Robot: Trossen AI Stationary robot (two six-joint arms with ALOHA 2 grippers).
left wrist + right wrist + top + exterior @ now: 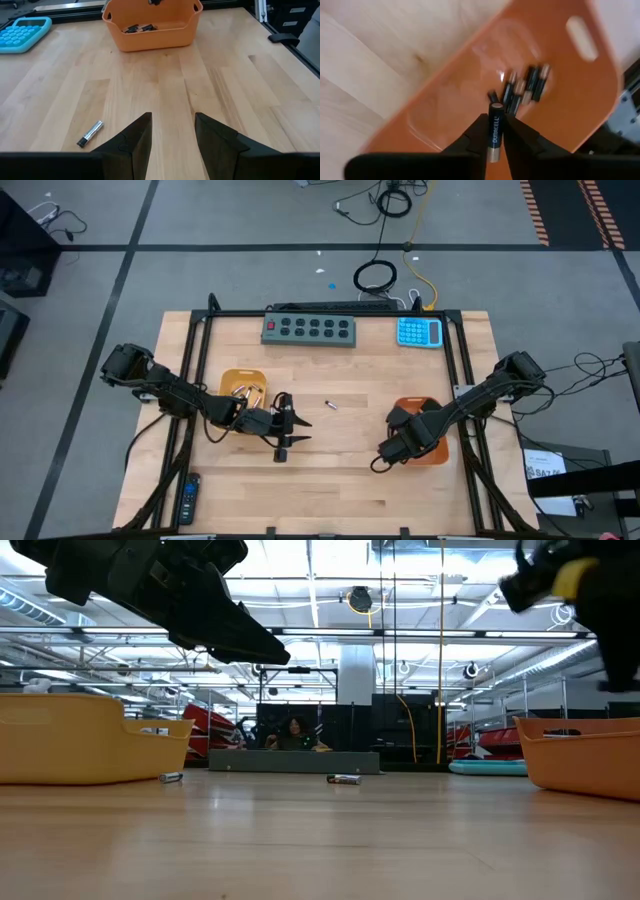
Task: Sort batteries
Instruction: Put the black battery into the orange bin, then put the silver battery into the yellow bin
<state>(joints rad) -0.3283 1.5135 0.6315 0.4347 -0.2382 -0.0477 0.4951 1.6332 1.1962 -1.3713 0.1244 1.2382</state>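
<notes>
My right gripper [494,132] hangs over the orange tray [580,85] on the table's right [440,452] and is shut on a dark battery [495,127]. Several dark batteries [525,90] lie in that tray. My left gripper [172,131] is open above the table, right of the yellow tray [240,383], and touches nothing. That tray holds silvery batteries [247,394]. One silver-grey battery [90,134] lies loose on the wood mid-table [331,406], ahead of the left fingers and to one side. In the low view another small battery [170,777] lies beside the yellow tray [80,750]. My right gripper pinches the dark battery between its two fingers, which sit on the sides of its body [495,120]. The battery lies along the fingers, its dark end [496,106] sticking out past the tips toward the tray. It is lifted clear above the tray floor.
A grey power strip [309,329] and a blue calculator [420,332] lie along the far edge. A black remote control [187,498] sits at the near left corner. Bare wood lies between the two trays. A person sits in the room beyond the table [296,730].
</notes>
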